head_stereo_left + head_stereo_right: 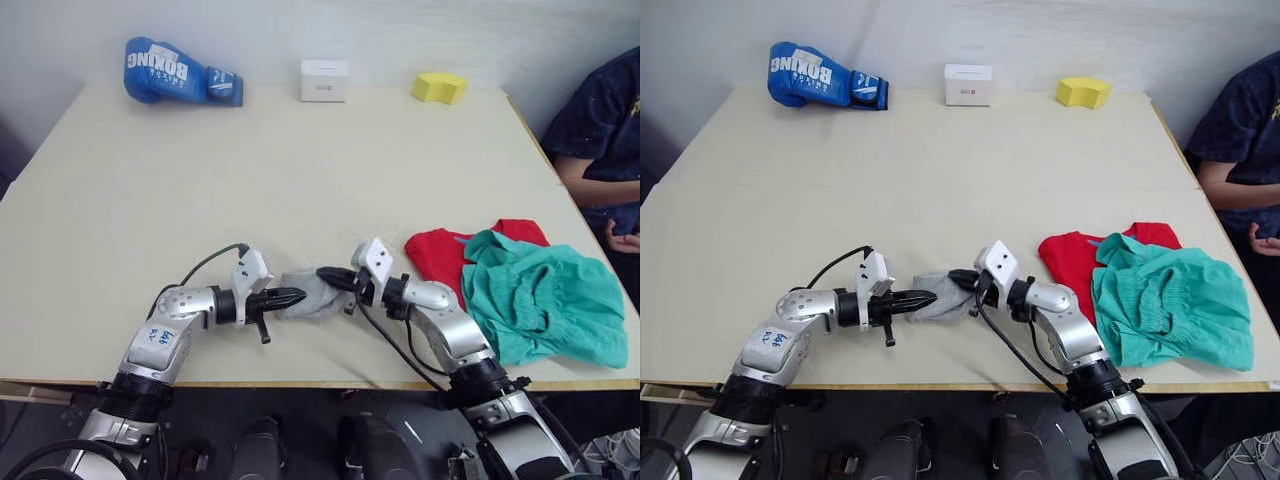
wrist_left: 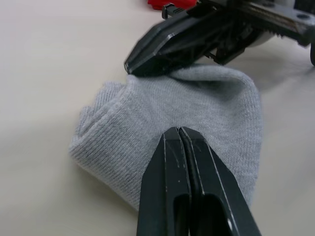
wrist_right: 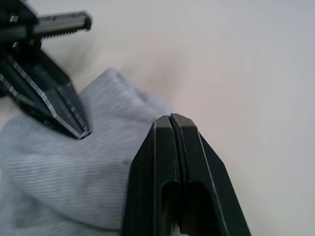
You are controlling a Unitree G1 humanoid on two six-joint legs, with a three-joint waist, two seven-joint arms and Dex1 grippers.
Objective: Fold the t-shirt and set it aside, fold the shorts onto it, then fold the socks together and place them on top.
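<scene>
Silver-grey arm shells with black joint rings, each ending in a white wrist block and a black two-fingered tool: left tool, right tool. Black cables looping off both wrists (the left forearm bearing blue handwritten marks). Fine scratches along the matte black fingers.

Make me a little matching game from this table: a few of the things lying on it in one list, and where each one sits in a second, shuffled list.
Things:
1. socks
2. shorts
3. boxing glove
4. yellow sponge

Places:
A. far edge of the table, on the robot's right
B. far edge of the table, on the robot's left
C. near edge, between the left tool and the right tool
D. on the robot's right, lying partly over the red t-shirt

Pairs: 1-C, 2-D, 3-B, 4-A
</scene>
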